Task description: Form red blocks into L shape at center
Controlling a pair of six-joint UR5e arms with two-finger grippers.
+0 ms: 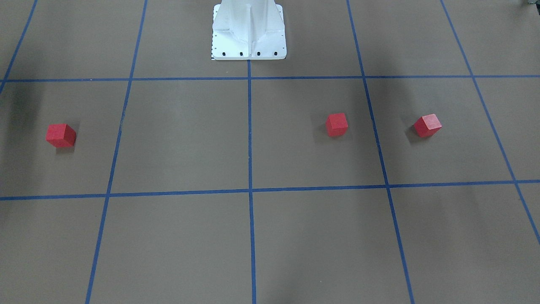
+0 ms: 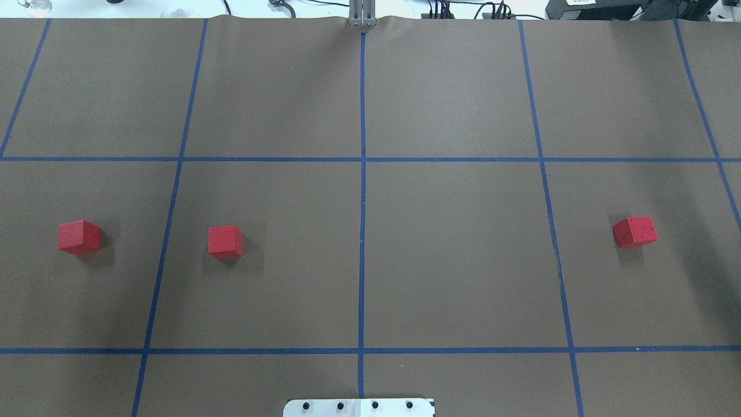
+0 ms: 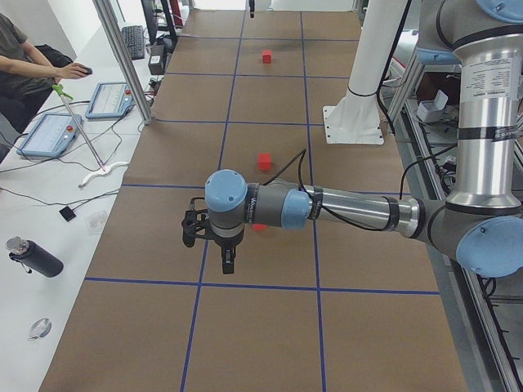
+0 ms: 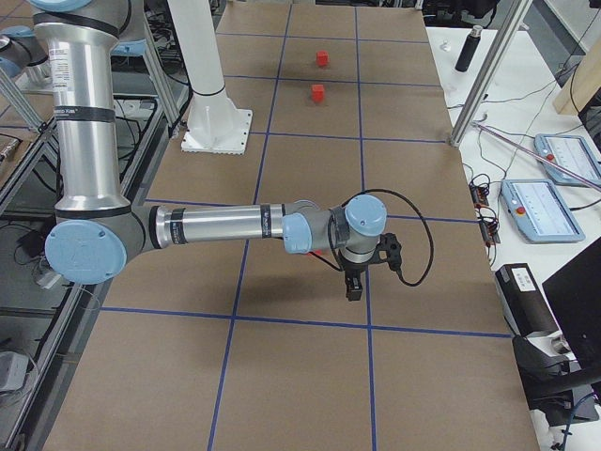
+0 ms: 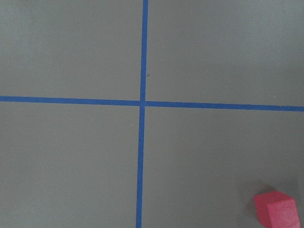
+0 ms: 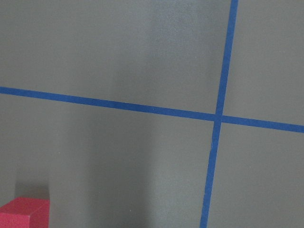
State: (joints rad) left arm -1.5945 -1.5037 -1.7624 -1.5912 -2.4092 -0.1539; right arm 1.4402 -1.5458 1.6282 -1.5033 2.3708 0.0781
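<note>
Side views show the left tool (image 3: 228, 263) and the right tool (image 4: 353, 289) pointing down above the bench (image 2: 463, 87); how far either is open cannot be told. All three red blocks lie apart in one row on the bench. The inner block (image 2: 225, 241) sits in the center (image 2: 440, 255), on its left half. The far-left block (image 2: 79, 237) and the far-right block (image 2: 635, 231) lie outside it.

Brown surface (image 5: 71, 52) with a blue tape cross (image 5: 142, 102) left of centre. One red block (image 5: 276, 209) sits well below-right of the cross, clear of tape, casting a faint shadow.
</note>
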